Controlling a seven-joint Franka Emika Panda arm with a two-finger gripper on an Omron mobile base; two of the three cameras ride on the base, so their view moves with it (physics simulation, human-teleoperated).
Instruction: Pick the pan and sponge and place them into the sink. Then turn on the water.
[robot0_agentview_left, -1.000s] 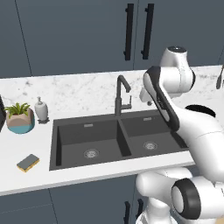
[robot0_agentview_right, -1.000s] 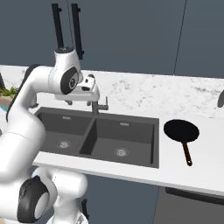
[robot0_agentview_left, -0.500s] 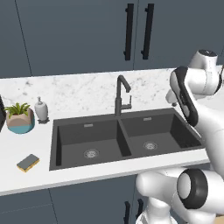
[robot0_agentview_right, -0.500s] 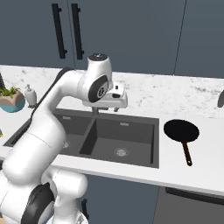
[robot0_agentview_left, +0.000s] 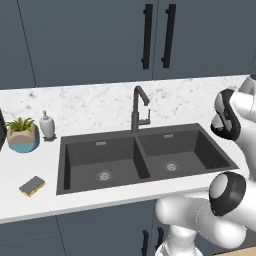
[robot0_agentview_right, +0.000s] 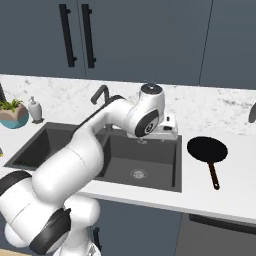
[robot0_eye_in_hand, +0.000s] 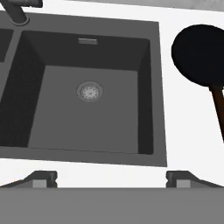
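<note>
Pan (robot0_agentview_right: 207, 149) lies flat on the white bench (robot0_agentview_right: 235, 190), just right of the sink (robot0_agentview_right: 172, 165), not touching its rim; long dark handle points toward the bench's front edge. In the hand view the pan (robot0_eye_in_hand: 199, 50) sits upper right, handle running down the right side, bench surface between it and the sink's right wall (robot0_eye_in_hand: 145, 94). Sponge (robot0_agentview_left: 32, 185) rests on the bench near the front edge, left of the sink's left basin (robot0_agentview_left: 100, 162), well apart from the pan; dark top up, yellow side visible. Sink: two basins, divider between, round metal drain (robot0_eye_in_hand: 89, 91) in the right basin, another drain (robot0_agentview_left: 104, 175) in the left; both basins hold nothing. Dark faucet (robot0_agentview_left: 139, 107) stands at the sink's back rim over the divider; no stream from it. Jaws (robot0_eye_in_hand: 111, 177) spread wide, nothing between them; the two fingertips (robot0_eye_in_hand: 43, 178) stand far apart at the bottom of the hand view, over the bench strip at the front rim of the right basin. In the right base view the hand (robot0_agentview_right: 165, 131) hangs above the right basin, left of the pan. At the bench's left end, toward the back: teal plant pot (robot0_agentview_left: 23, 137) and, just beside it, a small white soap dispenser (robot0_agentview_left: 47, 125). Dark cabinet doors (robot0_agentview_left: 100, 40) with black handles above the bench.
</note>
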